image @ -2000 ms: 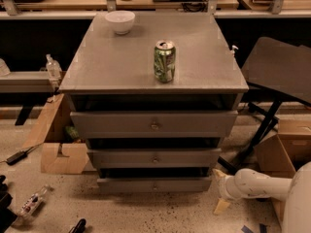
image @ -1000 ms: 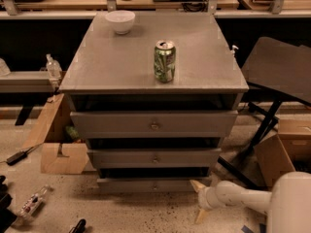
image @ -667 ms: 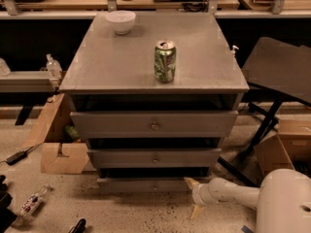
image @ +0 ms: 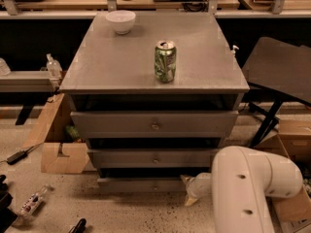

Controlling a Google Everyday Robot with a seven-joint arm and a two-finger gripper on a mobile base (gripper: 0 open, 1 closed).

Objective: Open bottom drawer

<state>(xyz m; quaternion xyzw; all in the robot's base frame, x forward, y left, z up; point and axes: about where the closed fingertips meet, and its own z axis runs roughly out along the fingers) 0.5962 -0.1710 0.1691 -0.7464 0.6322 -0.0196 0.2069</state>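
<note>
Bottom drawer: the bottom drawer [image: 138, 184] is seen lowest of the three grey fronts of the cabinet [image: 121, 67], just above the floor; it is judged shut or nearly so, nothing of its inside being shown.
Gripper: the gripper [image: 187, 190] is held low, at the right end of that front and level with it, on the end of the white arm [image: 252, 188]; its two pale tips appear spread one above the other, and nothing is held between them.
Deciding relation: the small round knob [image: 154, 183] lies toward the picture's left of the gripper, near but apart from it; the drawer's long axis runs across the picture, so the pull is judged to be toward the camera; only one arm is fitted, so no choice of arm arises.
Next move, as judged: the closing already begun is to be finished before any pulling.
Other drawers: the middle drawer [image: 121, 158] and the top drawer [image: 112, 124] are seen above, untouched.
Writing: a green can [image: 165, 61] and a white bowl [image: 121, 21] stand on the cabinet top; the can's print cannot be read; no other lettering is legible.
</note>
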